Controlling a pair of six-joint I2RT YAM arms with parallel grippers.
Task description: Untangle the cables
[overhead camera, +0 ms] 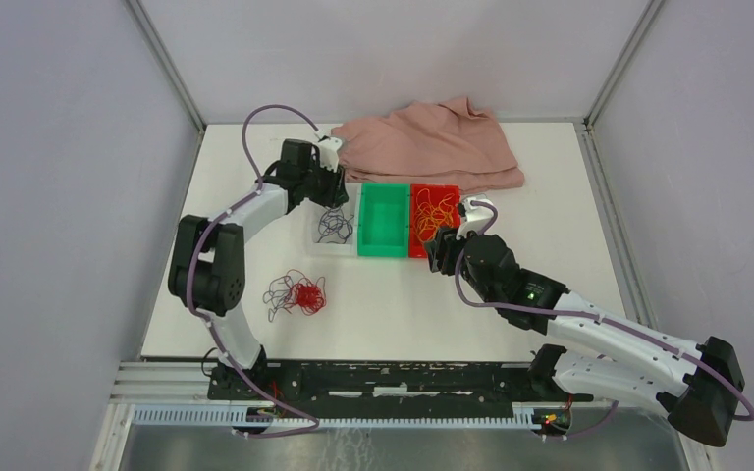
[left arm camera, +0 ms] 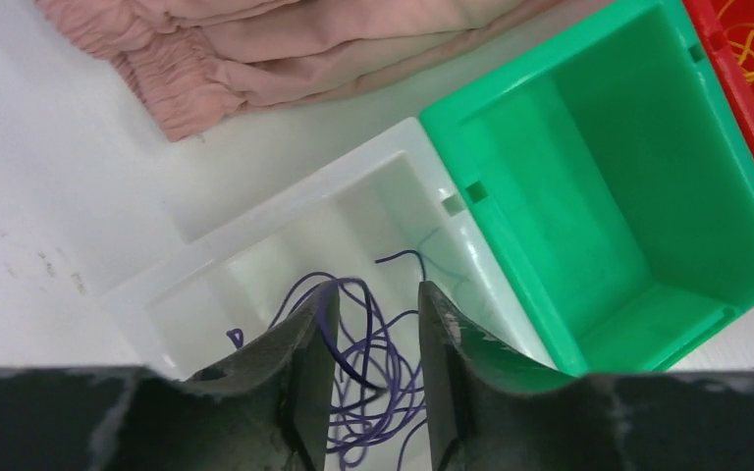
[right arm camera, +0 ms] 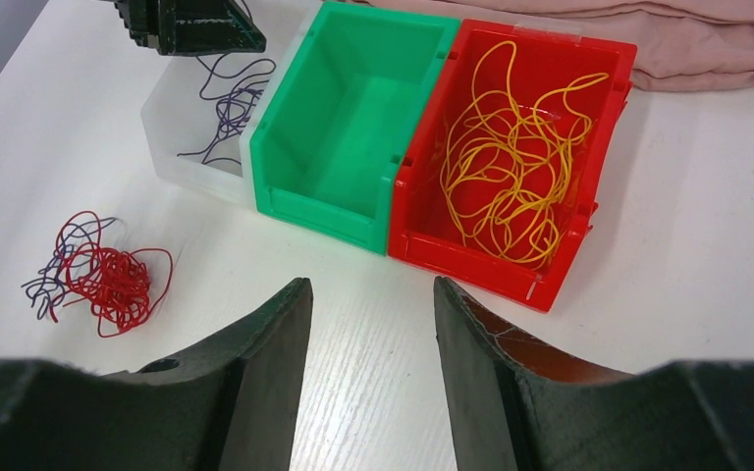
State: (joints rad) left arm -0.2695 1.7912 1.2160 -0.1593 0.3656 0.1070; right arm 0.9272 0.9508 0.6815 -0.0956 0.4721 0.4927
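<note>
The yellow cable [overhead camera: 437,211] lies coiled in the red bin [right arm camera: 471,260] and shows in the right wrist view [right arm camera: 511,157]. A dark purple-blue cable [left arm camera: 383,383] lies in the white bin [left arm camera: 255,226]. My left gripper [left arm camera: 375,289] hangs open just above it, and one strand loops over the left finger's tip. The red cable [right arm camera: 108,275] sits bunched on the table, tangled with more dark purple-blue strands [right arm camera: 54,280]. My right gripper [right arm camera: 371,285] is open and empty over the table, in front of the red bin.
An empty green bin [right arm camera: 324,211] stands between the white bin and the red bin. A pink cloth [overhead camera: 432,142] lies behind the bins. The red tangle [overhead camera: 306,294] is at front left, near the left arm.
</note>
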